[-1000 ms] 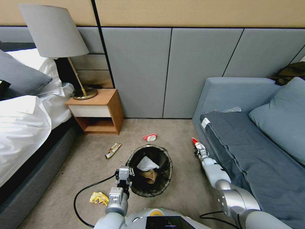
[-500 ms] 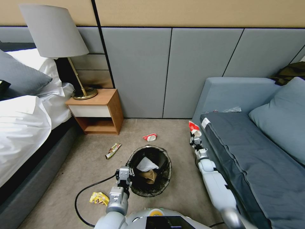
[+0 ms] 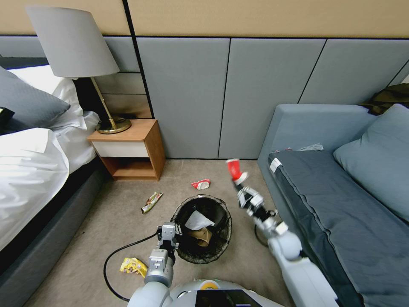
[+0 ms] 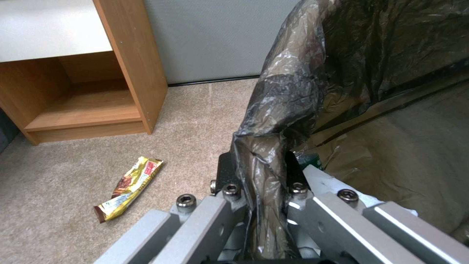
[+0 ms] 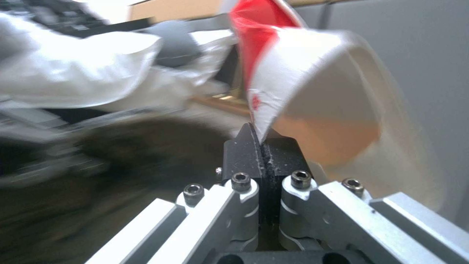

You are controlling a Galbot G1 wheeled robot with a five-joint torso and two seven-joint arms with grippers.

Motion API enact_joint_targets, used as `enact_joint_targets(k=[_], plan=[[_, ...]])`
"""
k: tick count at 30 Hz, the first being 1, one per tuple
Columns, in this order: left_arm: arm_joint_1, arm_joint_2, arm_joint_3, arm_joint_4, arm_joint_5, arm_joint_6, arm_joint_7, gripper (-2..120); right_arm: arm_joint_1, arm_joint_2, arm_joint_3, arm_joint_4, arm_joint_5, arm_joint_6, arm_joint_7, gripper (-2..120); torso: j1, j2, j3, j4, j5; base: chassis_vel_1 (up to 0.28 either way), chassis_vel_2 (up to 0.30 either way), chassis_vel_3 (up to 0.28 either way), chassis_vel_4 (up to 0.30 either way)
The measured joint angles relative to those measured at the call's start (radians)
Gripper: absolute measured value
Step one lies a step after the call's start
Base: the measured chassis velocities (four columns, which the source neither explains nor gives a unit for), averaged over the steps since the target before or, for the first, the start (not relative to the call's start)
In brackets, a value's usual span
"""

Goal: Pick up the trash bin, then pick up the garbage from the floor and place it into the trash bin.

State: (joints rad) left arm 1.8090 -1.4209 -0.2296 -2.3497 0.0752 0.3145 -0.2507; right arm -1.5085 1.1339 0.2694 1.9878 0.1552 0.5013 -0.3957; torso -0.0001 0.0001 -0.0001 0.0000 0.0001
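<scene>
Two big pieces of furniture frame the carpet: a bed on the left and a grey sofa on the right, with a wooden nightstand and its lamp by the wall between them. Near the middle of the floor sits the trash bin, its black liner folded over the rim and a white paper scrap and a brown bag lying inside. The left tool is clamped on the bin's near-left rim, pinching the liner. The right tool is raised to the right of the bin and beyond it, closed tight on a red-and-white wrapper. Still on the carpet lie another red-and-white wrapper beyond the bin, a gold-brown snack wrapper to its left, and a yellow packet beside the left arm.
</scene>
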Motion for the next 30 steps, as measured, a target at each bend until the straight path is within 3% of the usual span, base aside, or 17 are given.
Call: enact_joint_targets(k=[12,30], plan=[[0.0,-0.002,-0.002,-0.001,0.001,0.001,0.001,0,-0.019,-0.005,-0.113,-0.106,-0.096,0.056,0.003,0,0.0,0.0,0.0,0.0,-0.0002,0.0,0.0,0.0,0.0],[-0.002,-0.002,0.005,-0.002,0.004,0.001,0.002,0,-0.014,0.054,-0.113,-0.196,-0.13,0.085,0.002,0,0.0,0.0,0.0,0.0,-0.0001,0.0,0.0,0.0,0.0]])
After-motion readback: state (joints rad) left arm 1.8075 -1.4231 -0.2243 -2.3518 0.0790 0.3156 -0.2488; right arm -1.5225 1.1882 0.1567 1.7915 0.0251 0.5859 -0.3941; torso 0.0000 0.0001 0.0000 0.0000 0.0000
